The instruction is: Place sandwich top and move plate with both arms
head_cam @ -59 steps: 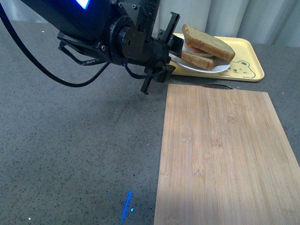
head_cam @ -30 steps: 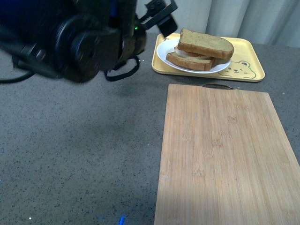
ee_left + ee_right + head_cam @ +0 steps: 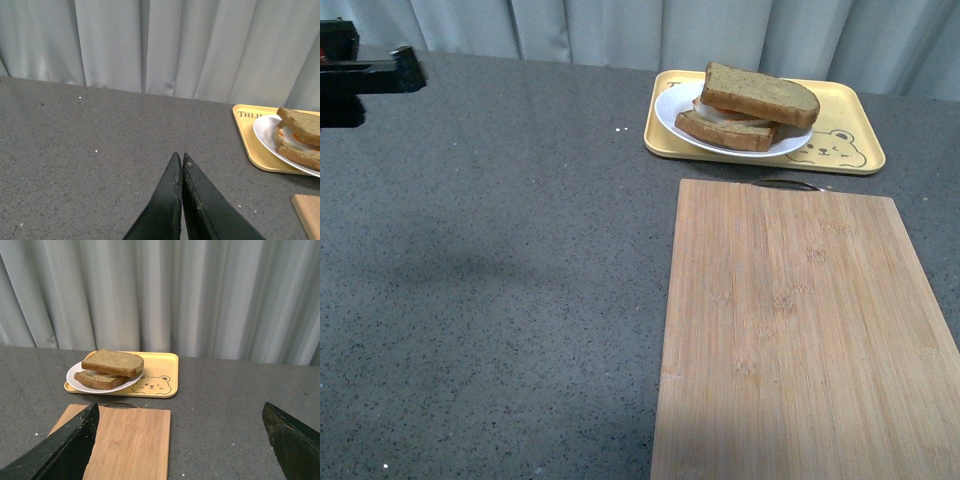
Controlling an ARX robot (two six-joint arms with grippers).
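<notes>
Two slices are stacked now: the top (image 3: 760, 94) lies on the filling, so the sandwich reads as finished, on the plate (image 3: 670, 112) in the tray (image 3: 855, 120) at the far right. Beyond the board (image 3: 800, 330), nothing touches it. Only the wrist views show the pincers: left gripper (image 3: 179, 162) pressed closed and empty, right gripper (image 3: 182, 425) spread wide, facing the sandwich. Front view catches just a black arm (image 3: 365, 80) far left.
</notes>
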